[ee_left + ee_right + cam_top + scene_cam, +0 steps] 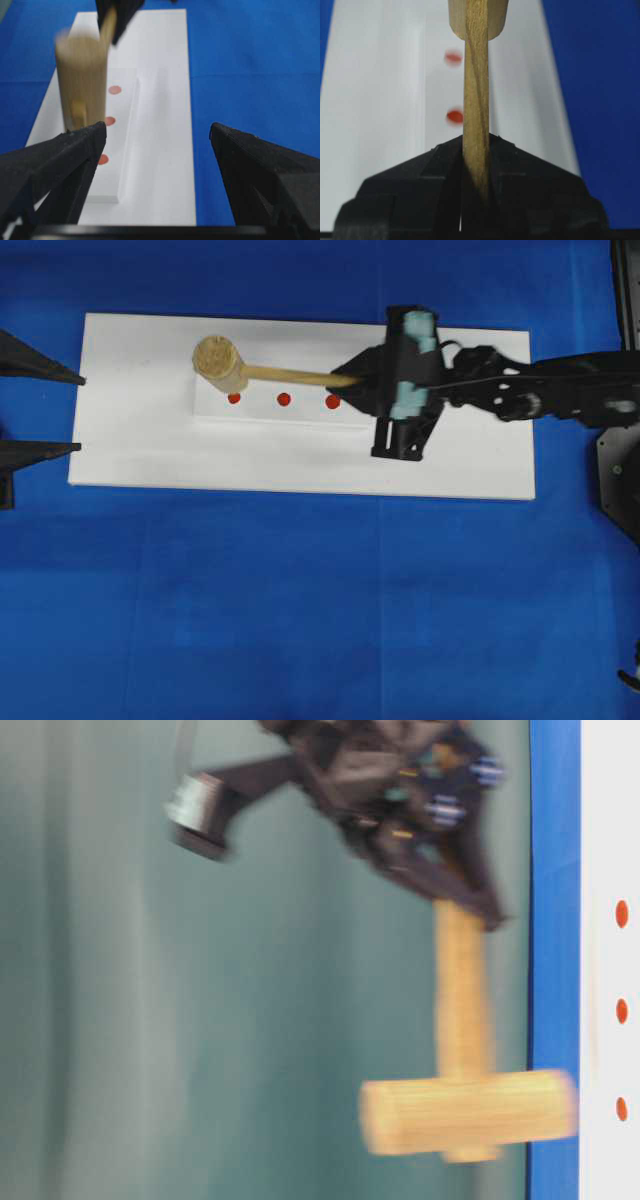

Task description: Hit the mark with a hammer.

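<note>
Hammer (222, 364) is gripped by its handle in the right claw (352, 381), closed tight on it, head raised above the leftmost red mark (234, 398) on the white board (140, 450); left claw (157, 137) gapes wide, holding nothing

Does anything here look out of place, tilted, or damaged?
Nothing stands out. The right pincer is shut on the hammer handle, its head raised near the red marks on the white board. The left pincer is open and empty.
</note>
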You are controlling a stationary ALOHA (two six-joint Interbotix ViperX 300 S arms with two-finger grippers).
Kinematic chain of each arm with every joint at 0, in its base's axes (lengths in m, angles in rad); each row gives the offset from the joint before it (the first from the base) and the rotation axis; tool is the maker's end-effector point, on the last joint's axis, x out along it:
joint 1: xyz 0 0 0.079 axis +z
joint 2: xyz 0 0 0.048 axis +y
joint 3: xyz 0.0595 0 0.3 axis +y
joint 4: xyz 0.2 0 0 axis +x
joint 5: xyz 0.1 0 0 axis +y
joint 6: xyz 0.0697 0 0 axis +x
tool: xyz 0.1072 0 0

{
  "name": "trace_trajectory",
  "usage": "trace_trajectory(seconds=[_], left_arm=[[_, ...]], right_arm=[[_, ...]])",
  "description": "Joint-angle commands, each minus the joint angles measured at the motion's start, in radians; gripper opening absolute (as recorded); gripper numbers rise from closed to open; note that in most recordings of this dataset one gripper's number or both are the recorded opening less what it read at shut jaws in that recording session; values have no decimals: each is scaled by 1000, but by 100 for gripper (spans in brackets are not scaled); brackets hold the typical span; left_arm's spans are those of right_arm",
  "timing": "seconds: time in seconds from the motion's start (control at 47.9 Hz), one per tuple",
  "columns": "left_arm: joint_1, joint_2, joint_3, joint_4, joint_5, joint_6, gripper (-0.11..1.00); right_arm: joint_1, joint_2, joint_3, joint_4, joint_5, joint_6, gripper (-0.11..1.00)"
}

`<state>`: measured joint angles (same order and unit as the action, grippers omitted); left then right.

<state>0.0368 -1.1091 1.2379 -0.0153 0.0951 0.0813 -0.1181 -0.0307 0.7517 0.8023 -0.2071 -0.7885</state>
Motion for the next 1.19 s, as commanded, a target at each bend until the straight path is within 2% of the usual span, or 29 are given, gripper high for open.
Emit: trace_trajectory(seconds=[0.0,0.104,0.439,0.627,0.898,1.17], left_arm=[[2,12,-8,2,-9,-3,82],[2,11,-9,2,-9,-3,82],[2,12,-8,2,-9,-3,82],[2,12,-8,2,-9,-3,82],[2,12,-6,2,-9,-3,82],[2,12,-6,2,-9,-3,82]], right_arm=[[-2,28,-23,34,2,2,2],[-2,37,-14,49,17,2,2],[-3,6,-25,48,-6,-2,2],[-2,-114,8,46,-12,-8,2],[8,-324,150,46,-41,-5,2],[29,-354,173,46,-51,-3,2]])
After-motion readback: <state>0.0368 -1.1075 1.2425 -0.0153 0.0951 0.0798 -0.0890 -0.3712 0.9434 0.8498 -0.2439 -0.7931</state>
